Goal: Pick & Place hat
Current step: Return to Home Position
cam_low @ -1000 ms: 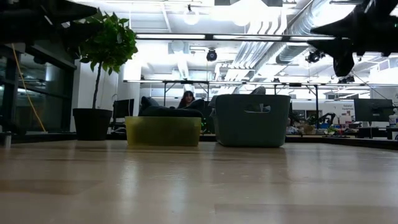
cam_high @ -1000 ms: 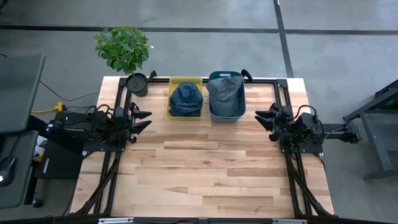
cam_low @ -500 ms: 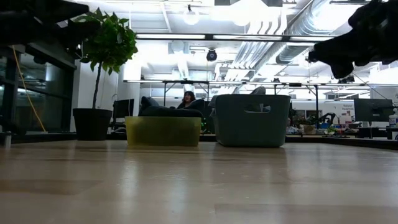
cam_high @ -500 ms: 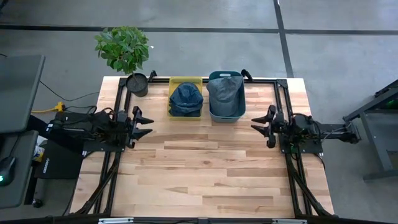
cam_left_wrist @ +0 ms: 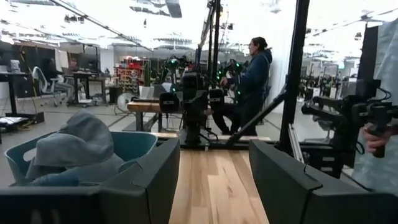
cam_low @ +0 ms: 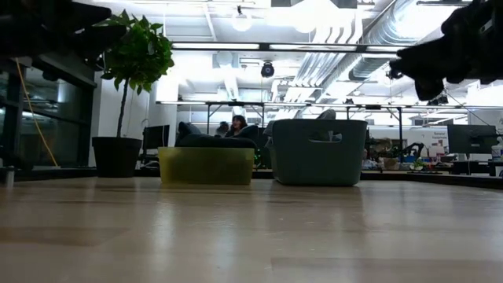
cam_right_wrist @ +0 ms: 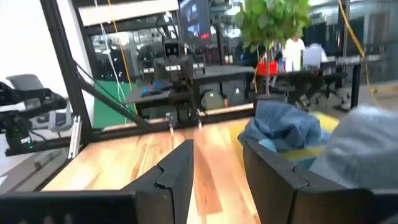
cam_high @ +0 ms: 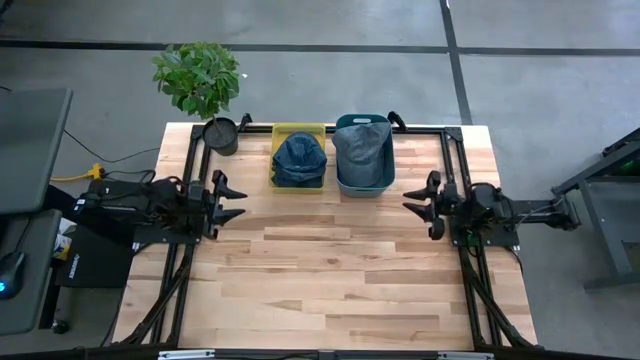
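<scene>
A dark blue hat (cam_high: 298, 158) lies in a yellow bin (cam_high: 298, 129) at the table's far edge. Beside it, a grey hat (cam_high: 362, 150) fills a teal bin (cam_high: 360, 186). My left gripper (cam_high: 240, 202) hovers open over the table's left side, pointing right. My right gripper (cam_high: 408, 204) hovers open over the right side, pointing left. The left wrist view shows the grey hat (cam_left_wrist: 73, 149) beyond the left gripper (cam_left_wrist: 214, 180). The right wrist view shows the blue hat (cam_right_wrist: 283, 127) and grey hat (cam_right_wrist: 360, 149) beyond the right gripper (cam_right_wrist: 217, 168).
A potted plant (cam_high: 200, 80) stands at the table's far left corner, beside the yellow bin (cam_low: 206, 165). Bare wooden tabletop (cam_high: 330, 270) stretches between the arms and toward the near edge. People (cam_left_wrist: 252, 74) show in the room beyond the table.
My right gripper has moved a little toward the table's middle and near edge. My left gripper has shifted slightly toward the near edge. Both stay open. The hats and bins have kept still.
</scene>
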Robot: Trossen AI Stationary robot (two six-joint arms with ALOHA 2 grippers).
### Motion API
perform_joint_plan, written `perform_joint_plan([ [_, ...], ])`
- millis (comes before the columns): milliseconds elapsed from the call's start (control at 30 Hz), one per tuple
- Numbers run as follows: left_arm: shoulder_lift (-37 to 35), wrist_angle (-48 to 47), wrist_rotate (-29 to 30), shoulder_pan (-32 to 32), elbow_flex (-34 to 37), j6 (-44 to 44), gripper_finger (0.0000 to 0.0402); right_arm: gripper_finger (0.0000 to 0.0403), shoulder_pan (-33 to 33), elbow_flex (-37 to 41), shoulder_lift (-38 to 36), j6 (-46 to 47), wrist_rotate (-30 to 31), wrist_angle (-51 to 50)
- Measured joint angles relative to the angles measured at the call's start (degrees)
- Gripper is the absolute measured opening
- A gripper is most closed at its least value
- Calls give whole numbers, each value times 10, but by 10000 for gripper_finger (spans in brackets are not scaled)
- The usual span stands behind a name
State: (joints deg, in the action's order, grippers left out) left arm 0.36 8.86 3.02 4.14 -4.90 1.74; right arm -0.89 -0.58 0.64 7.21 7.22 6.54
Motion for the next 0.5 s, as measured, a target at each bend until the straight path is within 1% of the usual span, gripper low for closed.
perform_joint_plan([
  [67, 0, -9, -4, 0, 0, 1, 190, 134, 0, 0, 0, 20, 1, -28],
  [133, 0, -23, -6, 0, 0, 12, 190, 134, 1, -1, 9, 14, -9, -44],
  [300, 0, -92, -6, 0, 0, 15, 190, 134, 0, -1, 32, -31, -77, -56],
  [500, 1, -182, -6, 0, -1, 15, 190, 134, 0, -1, 44, -32, -74, -56],
])
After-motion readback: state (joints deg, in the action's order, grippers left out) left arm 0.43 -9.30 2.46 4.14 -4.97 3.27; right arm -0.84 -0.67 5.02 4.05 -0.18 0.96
